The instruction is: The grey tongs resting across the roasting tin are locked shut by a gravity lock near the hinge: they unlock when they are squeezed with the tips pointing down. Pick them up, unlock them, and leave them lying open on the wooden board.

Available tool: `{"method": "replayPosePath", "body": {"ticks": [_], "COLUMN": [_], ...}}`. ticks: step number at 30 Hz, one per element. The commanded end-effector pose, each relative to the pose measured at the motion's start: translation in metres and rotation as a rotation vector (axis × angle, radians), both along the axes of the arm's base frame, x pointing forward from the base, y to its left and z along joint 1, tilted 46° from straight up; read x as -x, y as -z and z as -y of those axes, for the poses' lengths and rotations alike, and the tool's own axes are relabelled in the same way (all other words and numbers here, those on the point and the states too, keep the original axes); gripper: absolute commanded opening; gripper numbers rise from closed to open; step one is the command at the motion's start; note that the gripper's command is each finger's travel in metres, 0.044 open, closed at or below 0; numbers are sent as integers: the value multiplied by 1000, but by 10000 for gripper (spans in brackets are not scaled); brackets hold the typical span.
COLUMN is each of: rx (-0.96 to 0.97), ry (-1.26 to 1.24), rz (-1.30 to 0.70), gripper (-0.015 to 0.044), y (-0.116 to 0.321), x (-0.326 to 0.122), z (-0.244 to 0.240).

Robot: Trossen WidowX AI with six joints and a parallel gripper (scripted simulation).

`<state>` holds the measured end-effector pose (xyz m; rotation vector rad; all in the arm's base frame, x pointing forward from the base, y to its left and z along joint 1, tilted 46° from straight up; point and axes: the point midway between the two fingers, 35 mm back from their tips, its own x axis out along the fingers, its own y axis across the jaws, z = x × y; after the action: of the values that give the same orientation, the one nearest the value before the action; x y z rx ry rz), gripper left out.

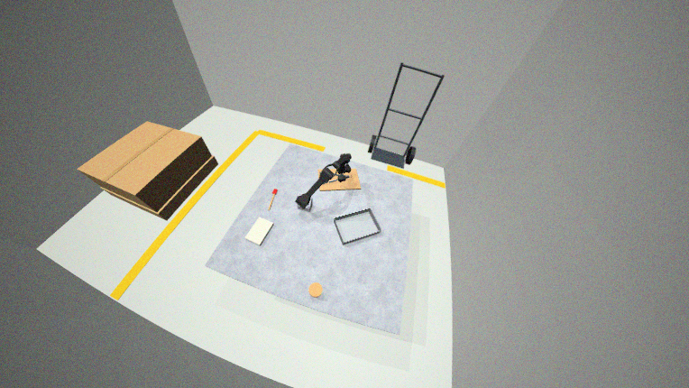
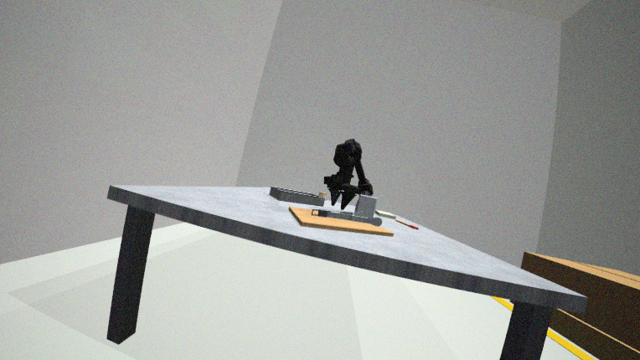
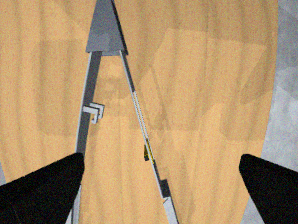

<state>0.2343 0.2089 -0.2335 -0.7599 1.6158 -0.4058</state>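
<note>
Tongs (image 2: 344, 213) (image 3: 86, 107) lie with arms splayed on the wooden board (image 1: 345, 185) (image 2: 308, 219) (image 3: 210, 100).
My tool (image 2: 338, 206) (image 3: 165, 163) is spread wide, gripping nothing; pickup and unlocking look done, and I judge only backing clear remains.

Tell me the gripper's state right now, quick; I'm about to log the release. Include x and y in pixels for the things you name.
Gripper (image 2: 338, 208) (image 3: 165, 163): wide open, holding nothing; the spread tongs (image 2: 340, 216) (image 3: 89, 95) lie on the wooden board (image 1: 339, 187) (image 2: 347, 228) (image 3: 210, 90) below.
</note>
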Motion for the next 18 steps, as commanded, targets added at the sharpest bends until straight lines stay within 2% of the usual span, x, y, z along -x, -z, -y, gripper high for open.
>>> {"method": "replayPosePath", "body": {"ticks": [1, 6, 14, 18], "rx": [8, 36, 37, 32], "ry": [10, 23, 24, 28], "rz": [-6, -35, -36, -31], "gripper": [440, 440, 440, 440], "y": [-49, -112, -114, -127], "x": [-22, -37, -38, -40], "z": [15, 49, 50, 36]}}
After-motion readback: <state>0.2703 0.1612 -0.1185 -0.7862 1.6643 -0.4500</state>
